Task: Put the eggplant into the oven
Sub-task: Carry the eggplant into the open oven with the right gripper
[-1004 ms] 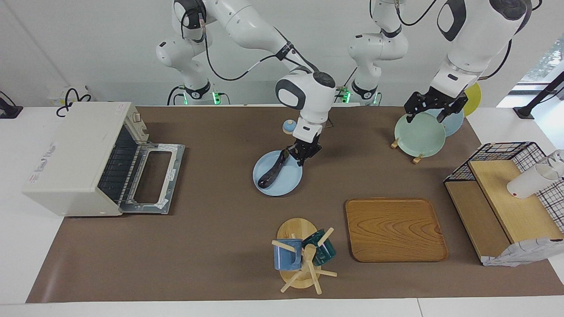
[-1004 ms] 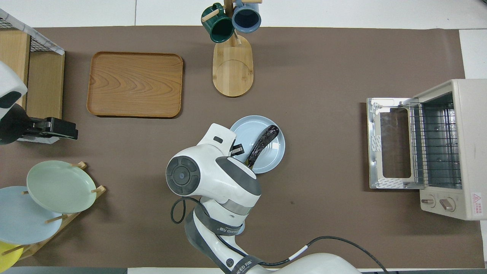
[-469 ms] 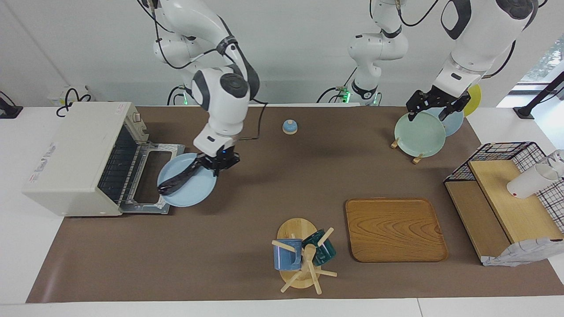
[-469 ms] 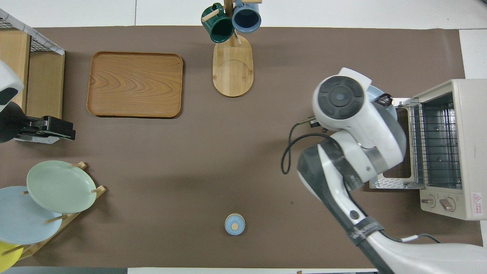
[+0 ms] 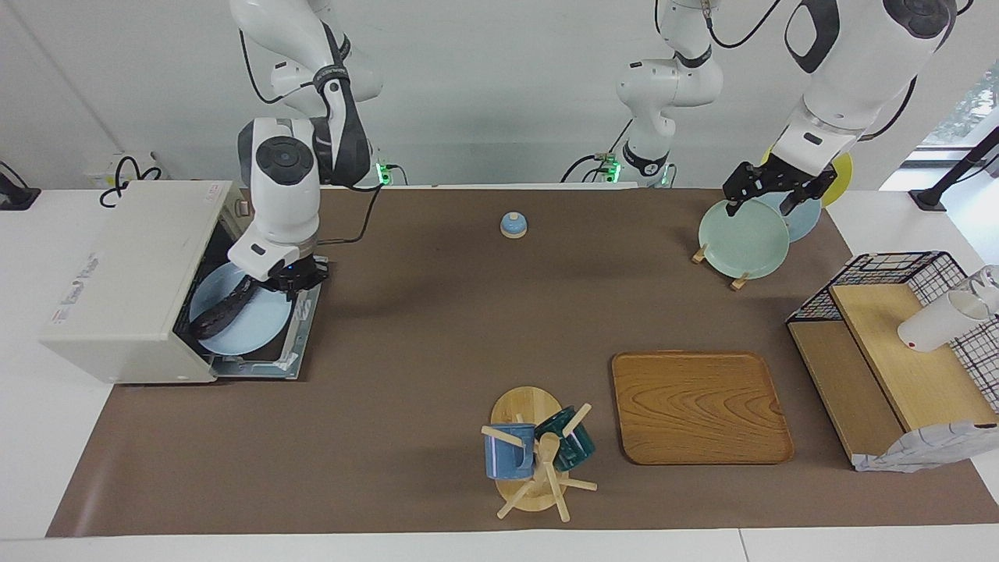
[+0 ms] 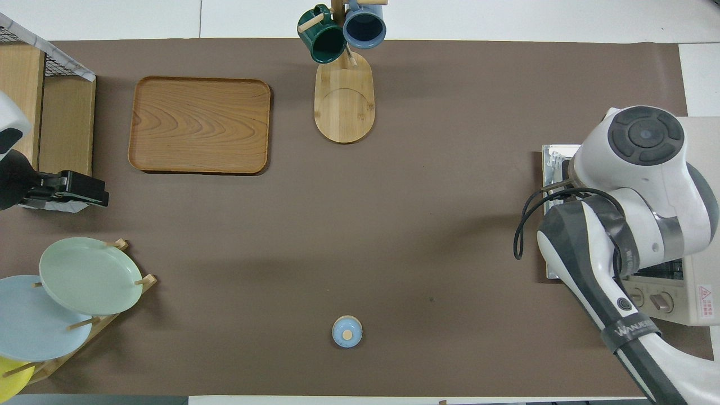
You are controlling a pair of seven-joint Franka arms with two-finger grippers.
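Observation:
The cream-white oven [image 5: 125, 273] stands at the right arm's end of the table, its door [image 5: 300, 343] folded down flat. My right gripper [image 5: 289, 275] is shut on the rim of a light blue plate [image 5: 254, 328] and holds it in the oven's mouth over the door. The dark purple eggplant [image 5: 218, 311] lies on that plate, its tip pointing into the oven. In the overhead view the right arm [image 6: 635, 185] hides the plate and eggplant; only part of the oven [image 6: 700, 304] shows. My left gripper [image 5: 773, 195] waits open near the plate rack.
A plate rack with a green plate [image 5: 741, 238] stands near the left arm's base. A small blue lid [image 5: 513, 225], a mug tree [image 5: 535, 453], a wooden tray [image 5: 698, 406] and a wire-and-wood shelf [image 5: 890, 351] stand on the brown mat.
My right gripper has carried the blue plate with the eggplant from the table's middle to the oven, and now into its mouth. The left arm has hardly moved.

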